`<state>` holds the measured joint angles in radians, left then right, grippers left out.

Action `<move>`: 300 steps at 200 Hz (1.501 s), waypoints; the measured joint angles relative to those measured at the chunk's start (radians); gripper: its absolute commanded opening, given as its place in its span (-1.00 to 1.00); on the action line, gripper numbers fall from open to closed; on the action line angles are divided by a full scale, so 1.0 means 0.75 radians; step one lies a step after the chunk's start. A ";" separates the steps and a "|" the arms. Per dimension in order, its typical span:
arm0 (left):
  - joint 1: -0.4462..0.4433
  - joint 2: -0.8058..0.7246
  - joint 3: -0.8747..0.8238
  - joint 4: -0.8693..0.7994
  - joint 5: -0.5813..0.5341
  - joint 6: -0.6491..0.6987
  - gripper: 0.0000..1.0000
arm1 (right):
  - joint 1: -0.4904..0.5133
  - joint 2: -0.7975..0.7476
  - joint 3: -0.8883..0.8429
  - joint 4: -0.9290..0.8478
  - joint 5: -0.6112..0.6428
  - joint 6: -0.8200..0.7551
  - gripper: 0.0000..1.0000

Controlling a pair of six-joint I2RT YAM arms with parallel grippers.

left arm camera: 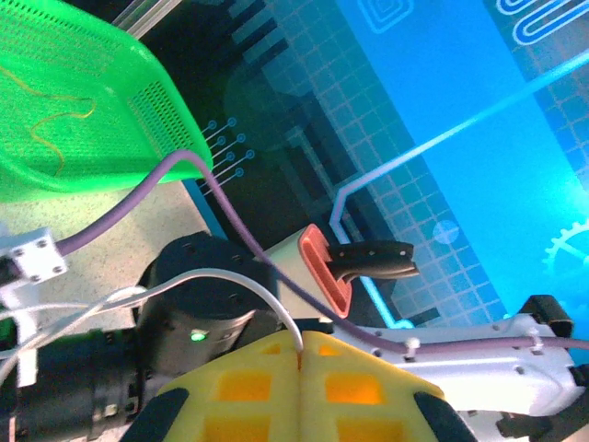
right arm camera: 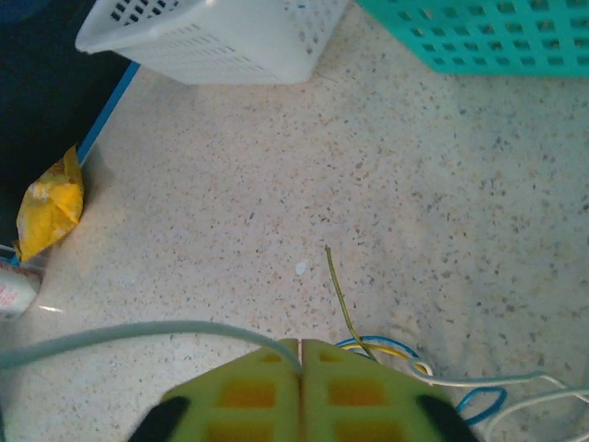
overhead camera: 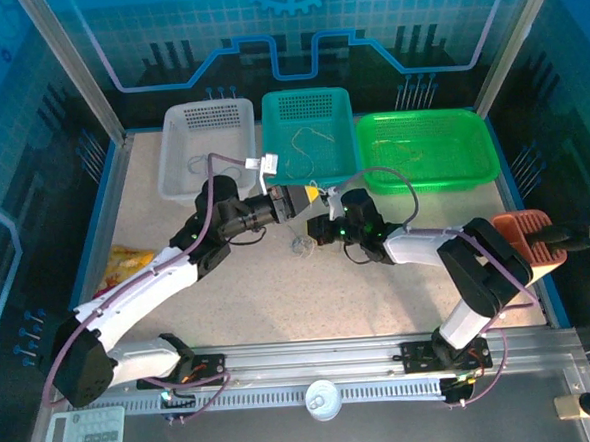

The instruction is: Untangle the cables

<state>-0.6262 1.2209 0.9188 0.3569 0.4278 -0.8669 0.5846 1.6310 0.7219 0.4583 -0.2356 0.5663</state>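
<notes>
**Left wrist view: both tools clamped on strands**

You have the left tool (left arm camera: 301, 348) pinched fully shut, with a white cable (left arm camera: 225, 271) running straight into the seam between its yellow pads. Your right tool (right arm camera: 301, 354) is closed tight too, a grey cable (right arm camera: 166, 326) caught at its tips. The rest of the cables (right arm camera: 405, 364), blue, yellow and white loops, lie on the speckled surface (right arm camera: 230, 184) just beside that right tool. In the top external view your two tools sit close together mid-surface, in front of the teal basket (overhead camera: 341, 160).
</notes>
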 measured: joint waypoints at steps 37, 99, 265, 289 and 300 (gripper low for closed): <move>0.001 -0.038 0.125 -0.074 -0.001 0.010 -1.00 | 0.000 0.002 -0.031 0.050 0.015 0.015 -1.00; 0.001 -0.123 0.317 -0.170 -0.006 0.087 -1.00 | 0.000 -0.004 -0.092 0.053 0.026 0.035 -1.00; 0.002 0.051 0.700 -0.189 -0.010 0.082 -1.00 | 0.006 -0.007 -0.087 0.006 0.076 0.039 -0.56; 0.002 0.097 0.801 -0.205 -0.004 0.082 -1.00 | 0.006 0.027 -0.088 0.030 0.095 0.057 -0.38; 0.002 0.121 0.853 -0.229 -0.004 0.095 -1.00 | 0.007 0.033 -0.089 0.043 0.097 0.073 -0.14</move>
<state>-0.6247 1.3113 1.5585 0.1848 0.4252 -0.7959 0.5896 1.6558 0.6552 0.4904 -0.1631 0.6209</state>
